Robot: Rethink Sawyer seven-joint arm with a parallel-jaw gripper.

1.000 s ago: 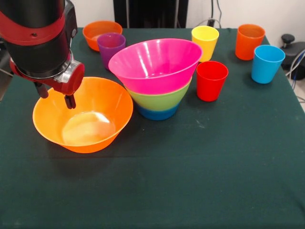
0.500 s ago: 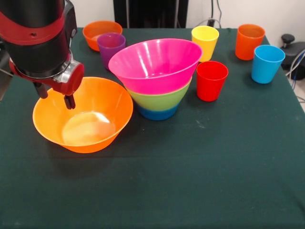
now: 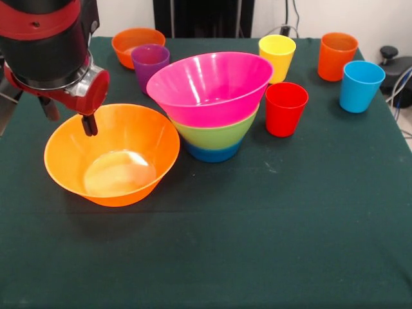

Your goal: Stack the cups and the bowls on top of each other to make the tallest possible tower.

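Note:
My gripper [image 3: 69,118] is open over the far left rim of the large orange bowl [image 3: 129,164], one finger inside it and one outside. The bowl sits upright on the table at the left. Beside it stands a stack of bowls [image 3: 212,103]: blue at the base, green, then pink on top. The small orange bowl [image 3: 136,42] is at the back left with the purple cup [image 3: 150,64] in front of it. The yellow cup [image 3: 277,56], orange cup [image 3: 337,55], light blue cup [image 3: 360,85] and red cup [image 3: 286,108] stand upright at the right.
The table has a dark green cloth [image 3: 257,244]. A black object and cables [image 3: 394,64] lie past its right edge. The robot's black pedestal [image 3: 203,16] stands at the far side.
My gripper has risen and shifted a little to the left, away from the inside of the large orange bowl. The bowl and everything else have stayed put.

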